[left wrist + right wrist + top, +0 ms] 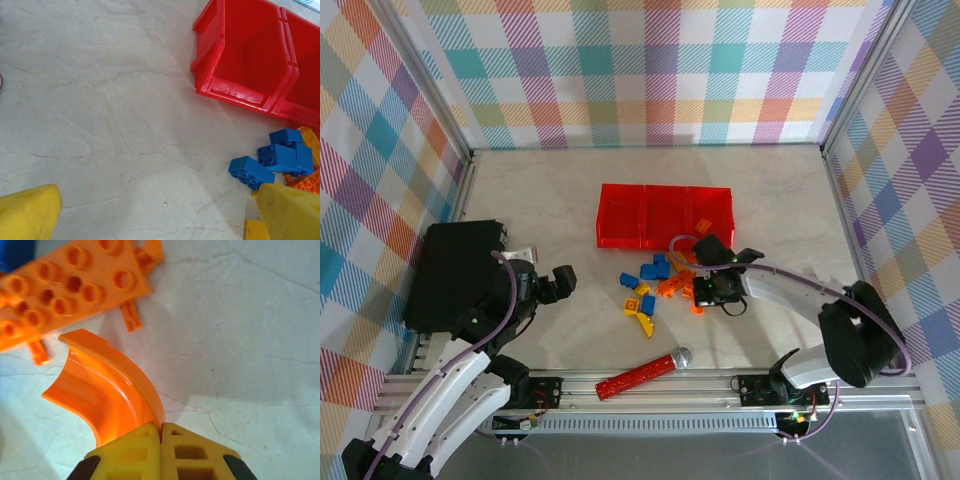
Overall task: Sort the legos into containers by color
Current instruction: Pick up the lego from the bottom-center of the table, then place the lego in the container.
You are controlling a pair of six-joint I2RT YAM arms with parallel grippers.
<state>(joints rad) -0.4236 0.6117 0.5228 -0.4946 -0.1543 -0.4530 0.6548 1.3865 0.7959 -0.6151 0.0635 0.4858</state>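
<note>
Right claw (161, 432) pressed together on thin end of curved orange brick (107, 390), thin edge likely easiest to pinch. Brick beside brick pile (655, 285), near red bins (665, 215). Left claw (160, 212) spread, empty, parked off to pile's side, probably giving room.

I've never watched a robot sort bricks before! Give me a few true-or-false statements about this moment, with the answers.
1. The right fingers are shut on a curved orange brick. True.
2. The left fingers hold a blue brick. False: they are open, with nothing between them.
3. The blue bricks lie on the table, outside the red bins. True.
4. The red stick with the silver ball lies inside a bin. False: it lies on the table, near the arms' bases.
</note>
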